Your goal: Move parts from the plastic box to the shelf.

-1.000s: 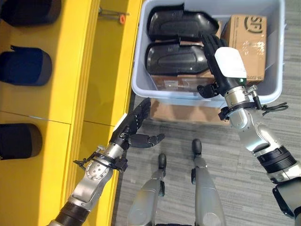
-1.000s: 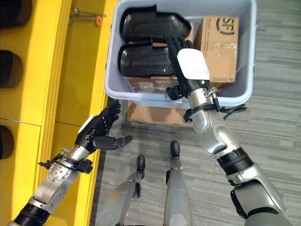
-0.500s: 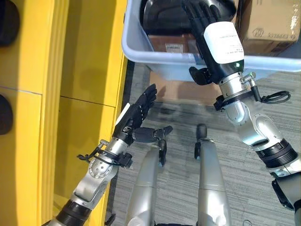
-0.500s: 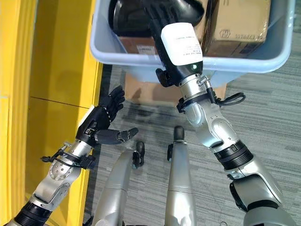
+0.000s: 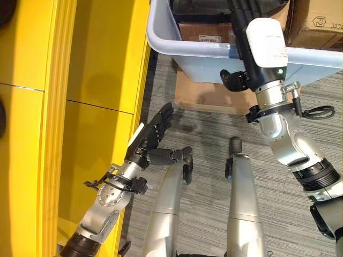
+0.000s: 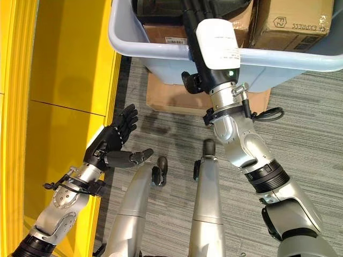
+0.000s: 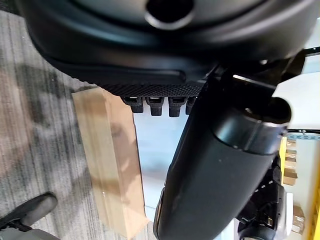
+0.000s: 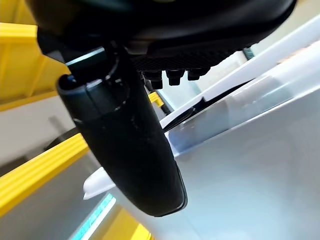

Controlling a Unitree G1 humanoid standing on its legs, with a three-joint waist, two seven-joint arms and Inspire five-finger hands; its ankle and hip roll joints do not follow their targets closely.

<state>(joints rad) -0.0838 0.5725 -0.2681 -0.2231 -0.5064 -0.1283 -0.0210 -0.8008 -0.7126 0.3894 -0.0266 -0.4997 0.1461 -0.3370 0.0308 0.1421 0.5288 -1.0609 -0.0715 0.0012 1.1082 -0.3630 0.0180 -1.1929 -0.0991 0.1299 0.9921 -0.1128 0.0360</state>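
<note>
The pale blue plastic box [image 5: 214, 51] stands on a cardboard carton at the top of the eye views. Inside it lie a black moulded part [image 5: 201, 9] and brown cardboard boxes [image 5: 316, 24]. My right hand [image 5: 263, 43] crosses the box's near rim with straight fingers stretched over the black part; the fingertips are cut off by the view's edge. Its thumb [image 8: 125, 140] hangs outside the box wall [image 8: 250, 165]. My left hand [image 5: 147, 140] hovers open and holds nothing, low beside the yellow shelf [image 5: 80, 80].
The yellow shelf's front runs down the left side. A flat cardboard carton [image 5: 203, 93] lies under the plastic box on the grey carpet. Carpet lies between the shelf and the box.
The camera has shifted, so the box now sits at the top edge. My right hand stays stretched into the box. The left hand remains open by the shelf.
</note>
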